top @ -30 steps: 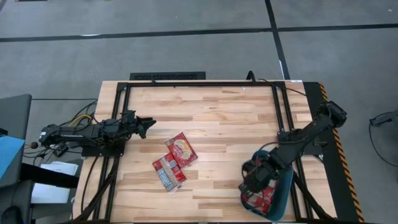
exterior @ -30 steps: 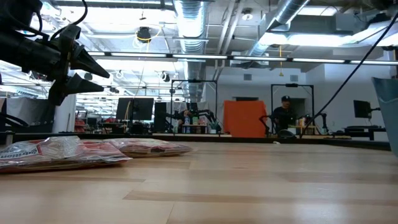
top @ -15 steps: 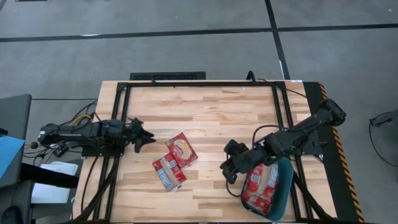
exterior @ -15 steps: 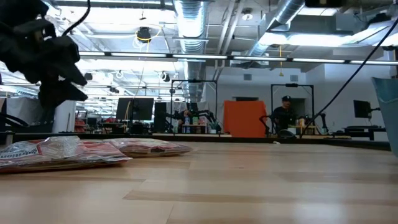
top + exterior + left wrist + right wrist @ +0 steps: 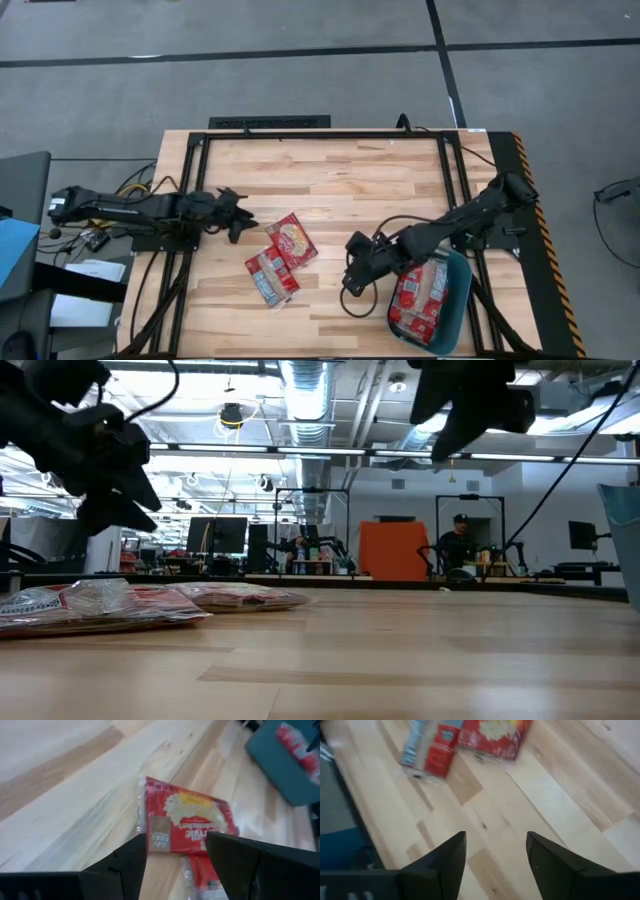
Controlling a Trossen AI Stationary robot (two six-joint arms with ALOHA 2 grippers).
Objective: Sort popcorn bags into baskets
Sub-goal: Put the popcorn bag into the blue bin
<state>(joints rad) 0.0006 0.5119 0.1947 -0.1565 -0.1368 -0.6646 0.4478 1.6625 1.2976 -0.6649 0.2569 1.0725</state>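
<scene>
Two red popcorn bags lie flat on the wooden table: one [image 5: 291,240] showing yellow popcorn, the other [image 5: 272,277] just nearer the front edge. More red bags [image 5: 418,297] lie in the teal basket [image 5: 461,292] at the near right. My left gripper [image 5: 240,215] is open, hovering just left of the first bag [image 5: 192,820] and pointing at it. My right gripper [image 5: 352,278] is open with nothing between its fingers, between the basket and the two loose bags [image 5: 492,731].
A black metal frame [image 5: 320,133] runs around the table's far and side edges. Bare wood stretches across the middle and far half of the table. Beyond the far edge the low view shows a room with a person [image 5: 457,547] at a bench.
My right gripper has left the basket and swung toward the table's left, out over bare wood, and the bags in the basket now show uncovered. My left gripper has shifted a little toward the near edge and tipped down toward the nearest loose bag. The two loose bags have not moved.
</scene>
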